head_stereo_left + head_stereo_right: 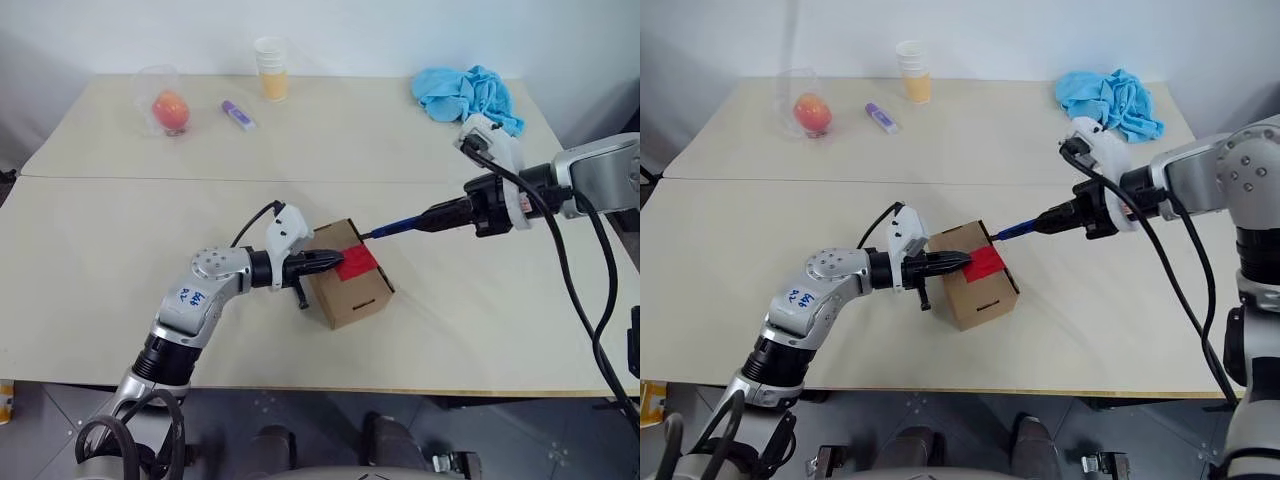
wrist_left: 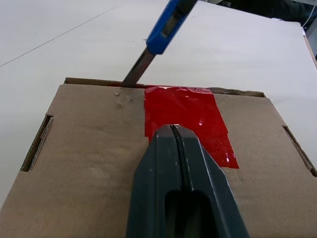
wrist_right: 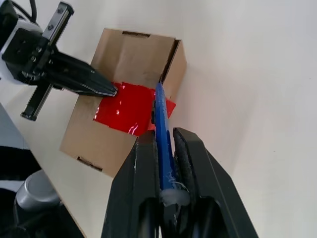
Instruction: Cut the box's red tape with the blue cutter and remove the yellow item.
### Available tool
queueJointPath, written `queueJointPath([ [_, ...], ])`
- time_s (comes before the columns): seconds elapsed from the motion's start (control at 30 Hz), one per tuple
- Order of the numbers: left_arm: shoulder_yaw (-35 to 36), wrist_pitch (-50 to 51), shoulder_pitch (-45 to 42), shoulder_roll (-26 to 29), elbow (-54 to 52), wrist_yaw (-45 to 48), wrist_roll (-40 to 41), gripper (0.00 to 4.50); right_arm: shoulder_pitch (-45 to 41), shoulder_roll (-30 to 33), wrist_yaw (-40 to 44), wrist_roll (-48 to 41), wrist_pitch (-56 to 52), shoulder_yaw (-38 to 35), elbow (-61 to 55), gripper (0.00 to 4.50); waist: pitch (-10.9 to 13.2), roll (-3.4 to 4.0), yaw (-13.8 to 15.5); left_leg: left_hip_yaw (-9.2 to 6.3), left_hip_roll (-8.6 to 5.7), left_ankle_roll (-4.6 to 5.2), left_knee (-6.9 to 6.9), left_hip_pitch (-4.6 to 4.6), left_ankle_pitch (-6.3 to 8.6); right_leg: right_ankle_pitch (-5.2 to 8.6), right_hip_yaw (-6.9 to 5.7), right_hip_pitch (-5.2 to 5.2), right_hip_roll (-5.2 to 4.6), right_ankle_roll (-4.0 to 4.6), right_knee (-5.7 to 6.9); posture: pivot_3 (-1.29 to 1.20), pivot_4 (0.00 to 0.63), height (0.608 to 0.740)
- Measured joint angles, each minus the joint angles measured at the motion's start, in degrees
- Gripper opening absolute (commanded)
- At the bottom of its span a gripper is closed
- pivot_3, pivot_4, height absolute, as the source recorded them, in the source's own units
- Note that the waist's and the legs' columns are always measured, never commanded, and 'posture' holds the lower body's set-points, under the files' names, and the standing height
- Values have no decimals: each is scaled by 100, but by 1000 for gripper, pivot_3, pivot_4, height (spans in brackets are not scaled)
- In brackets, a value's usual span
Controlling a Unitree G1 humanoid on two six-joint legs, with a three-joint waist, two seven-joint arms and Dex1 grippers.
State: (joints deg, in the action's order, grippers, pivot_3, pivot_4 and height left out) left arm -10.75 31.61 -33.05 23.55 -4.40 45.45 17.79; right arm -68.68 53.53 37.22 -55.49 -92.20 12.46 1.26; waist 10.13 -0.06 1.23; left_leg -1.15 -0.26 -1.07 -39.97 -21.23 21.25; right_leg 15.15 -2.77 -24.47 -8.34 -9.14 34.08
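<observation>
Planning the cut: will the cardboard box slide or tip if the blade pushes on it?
Probably light: the box is small, thin cardboard. It likely would slide on the smooth table, hence the shut left gripper pressing its top. Tipping seems unlikely; it sits flat and squat.

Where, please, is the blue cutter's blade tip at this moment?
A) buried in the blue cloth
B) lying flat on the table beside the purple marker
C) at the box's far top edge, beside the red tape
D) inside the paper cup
C: the right gripper holds the blue cutter, whose blade meets the box at its top edge beside the red tape.
</observation>
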Motion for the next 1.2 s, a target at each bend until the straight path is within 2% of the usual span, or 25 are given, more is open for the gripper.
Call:
queueJointPath([
  [0.37,-65,-127,12,-80,51,-46,-93,0,-1162,-71,343,18,-3,1238,868,170,0,1,-6,2,0,0,-2,2,0,-4,1,0,-1,2,1,0,150,740],
  [0.63,-134,-299,49,-132,47,-126,-243,0,-2113,-509,506,32,-7,2283,1997,170,-2,3,-24,3,0,0,-3,6,0,-5,1,0,-1,4,6,0,150,740],
  [0.8,-152,-400,97,-162,42,-171,-286,0,-2446,-736,547,22,-8,2631,2592,170,-2,3,-85,2,0,0,-3,6,0,-6,1,1,-1,4,8,0,150,740],
  [1.2,-157,-479,170,-175,28,-197,-376,0,-2937,-466,710,-834,79,3959,2580,170,-3,4,-119,2,0,0,-2,7,0,-6,0,1,-2,5,6,0,150,740],
])
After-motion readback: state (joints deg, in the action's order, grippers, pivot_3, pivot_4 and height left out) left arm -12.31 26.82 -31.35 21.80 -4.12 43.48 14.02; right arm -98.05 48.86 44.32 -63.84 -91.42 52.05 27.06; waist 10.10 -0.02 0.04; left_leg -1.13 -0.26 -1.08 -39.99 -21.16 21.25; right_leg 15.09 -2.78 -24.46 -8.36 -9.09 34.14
